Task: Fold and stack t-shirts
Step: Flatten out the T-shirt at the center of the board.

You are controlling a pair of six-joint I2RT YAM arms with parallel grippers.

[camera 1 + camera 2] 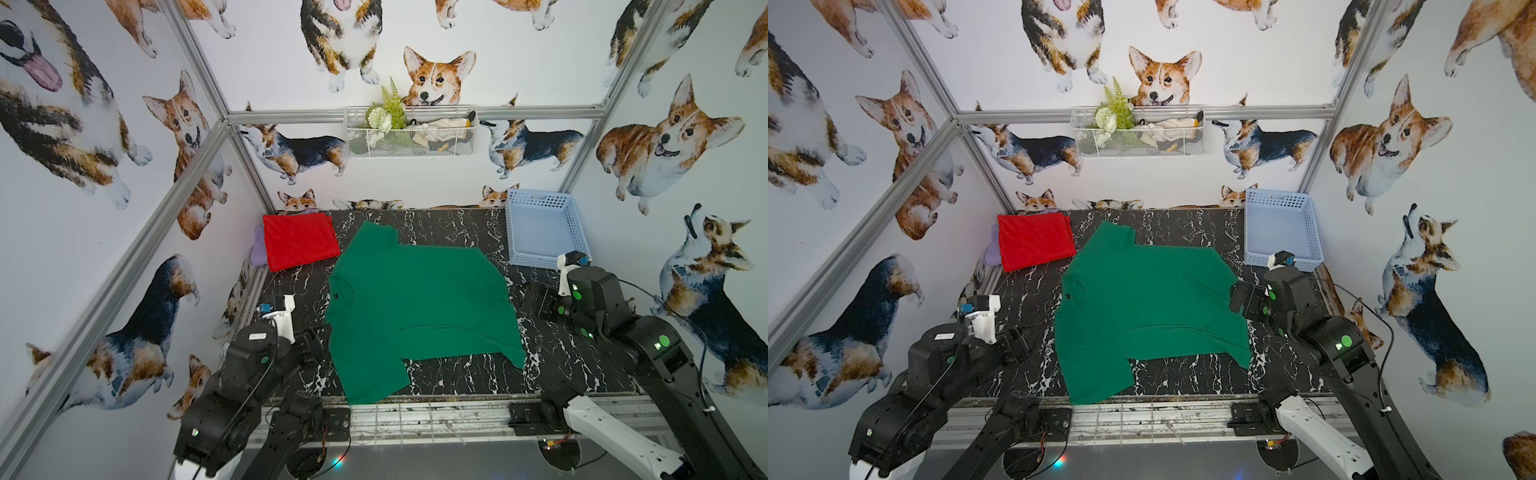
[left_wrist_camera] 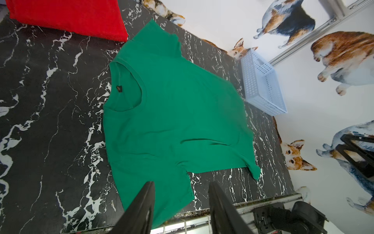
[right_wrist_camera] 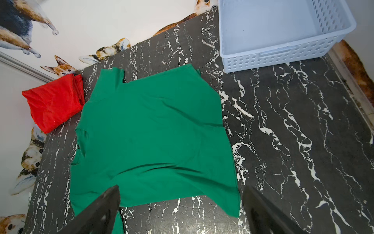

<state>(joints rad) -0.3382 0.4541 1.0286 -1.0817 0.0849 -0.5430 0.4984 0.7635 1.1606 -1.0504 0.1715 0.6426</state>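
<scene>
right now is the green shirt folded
No, the green shirt lies spread flat on the table with both sleeves out, next to the folded red shirt.

Green t-shirt (image 1: 415, 303): spread open, nearly flat, mid-counter (image 1: 457, 382); collar to the left, hem to the right, light creases, near sleeve at the front edge. Red t-shirt (image 1: 301, 241): folded into a rectangle, far left corner, just beside the green shirt's far sleeve.
</scene>
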